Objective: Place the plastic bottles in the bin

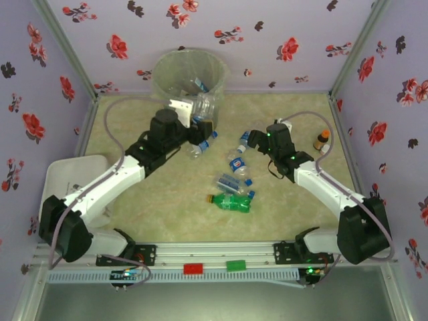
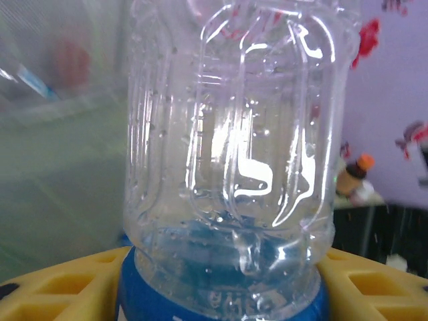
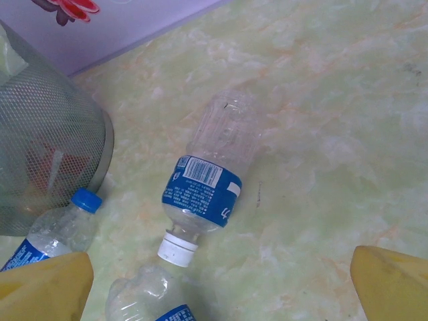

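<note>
Several bottles (image 1: 231, 201) litter the green marbled tabletop (image 1: 187, 214) within floral walls (image 1: 267, 70).

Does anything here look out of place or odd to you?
The tiny brown bottle with an orange cap stands upright at the far right of the table, apart from the rest and unlike them. The plastic bottles on the table lie on their sides. I see nothing spilled.

A lab-style robot test booth — floral-papered walls (image 1: 267, 27), marble-look tabletop (image 1: 177, 210), aluminium mounting rail (image 1: 214, 253).
</note>
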`<state>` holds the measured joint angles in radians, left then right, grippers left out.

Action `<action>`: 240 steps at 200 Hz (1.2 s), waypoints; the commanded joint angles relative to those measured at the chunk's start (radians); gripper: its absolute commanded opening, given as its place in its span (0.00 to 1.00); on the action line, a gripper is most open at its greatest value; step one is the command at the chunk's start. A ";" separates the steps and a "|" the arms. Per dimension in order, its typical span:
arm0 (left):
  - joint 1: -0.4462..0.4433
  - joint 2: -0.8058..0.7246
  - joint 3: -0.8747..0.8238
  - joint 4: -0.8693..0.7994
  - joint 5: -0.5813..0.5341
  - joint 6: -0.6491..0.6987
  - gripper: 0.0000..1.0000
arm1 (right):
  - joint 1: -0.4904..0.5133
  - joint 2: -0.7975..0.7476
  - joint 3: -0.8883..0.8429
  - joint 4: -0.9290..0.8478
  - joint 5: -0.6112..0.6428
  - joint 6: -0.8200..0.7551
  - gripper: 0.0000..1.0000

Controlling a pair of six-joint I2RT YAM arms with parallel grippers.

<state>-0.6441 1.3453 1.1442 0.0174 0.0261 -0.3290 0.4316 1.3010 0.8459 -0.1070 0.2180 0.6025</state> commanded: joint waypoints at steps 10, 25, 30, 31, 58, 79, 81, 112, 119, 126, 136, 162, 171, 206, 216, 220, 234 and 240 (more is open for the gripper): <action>0.102 0.024 0.174 0.044 0.027 0.029 0.60 | -0.007 0.012 -0.023 0.068 -0.029 0.040 1.00; 0.156 0.067 0.273 -0.005 0.037 0.041 0.60 | -0.007 0.017 -0.038 0.094 -0.034 0.051 1.00; 0.175 0.082 0.303 -0.018 0.038 0.045 0.60 | -0.007 0.017 -0.040 0.099 -0.035 0.052 1.00; 0.179 0.085 0.308 -0.019 0.037 0.046 0.60 | -0.006 0.017 -0.040 0.098 -0.035 0.054 1.00; 0.271 0.187 0.441 -0.053 0.037 0.048 0.59 | -0.007 0.011 -0.042 0.096 -0.034 0.052 1.00; 0.314 0.286 0.567 -0.134 0.038 0.085 0.59 | -0.007 -0.004 -0.044 0.089 -0.029 0.035 1.00; 0.317 0.296 0.584 -0.143 0.040 0.091 0.59 | -0.007 -0.005 -0.044 0.088 -0.028 0.034 1.00; 0.335 0.438 0.791 -0.314 0.048 0.183 0.60 | -0.006 -0.019 -0.055 0.068 -0.007 0.028 1.00; 0.337 0.466 0.841 -0.365 0.056 0.199 0.60 | -0.007 -0.022 -0.059 0.068 -0.006 0.030 1.00; 0.337 0.496 0.883 -0.412 0.071 0.214 0.60 | -0.007 -0.025 -0.060 0.069 -0.005 0.029 1.00; 0.337 0.532 0.936 -0.460 0.086 0.227 0.60 | -0.006 -0.029 -0.062 0.065 -0.003 0.029 1.00; 0.337 0.628 1.059 -0.581 0.102 0.239 0.61 | -0.007 -0.035 -0.061 0.058 -0.001 0.027 1.00; 0.336 0.664 1.107 -0.621 0.113 0.240 0.61 | -0.007 -0.036 -0.061 0.058 0.000 0.028 1.00; 0.332 0.767 1.252 -0.729 0.143 0.231 0.64 | -0.007 -0.043 -0.061 0.047 0.004 0.025 0.99; 0.331 0.784 1.274 -0.747 0.143 0.227 0.65 | -0.005 -0.049 -0.061 0.043 0.008 0.024 1.00; 0.331 0.789 1.281 -0.753 0.143 0.224 0.67 | -0.006 -0.049 -0.061 0.043 0.009 0.024 1.00; 0.328 0.795 1.289 -0.755 0.143 0.217 0.71 | -0.007 -0.055 -0.061 0.038 0.016 0.022 1.00; 0.327 0.793 1.290 -0.754 0.143 0.215 0.73 | -0.007 -0.056 -0.060 0.037 0.017 0.023 1.00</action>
<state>-0.3099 2.1227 2.3863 -0.6754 0.1436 -0.1204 0.4316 1.2732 0.7948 -0.0494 0.1993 0.6361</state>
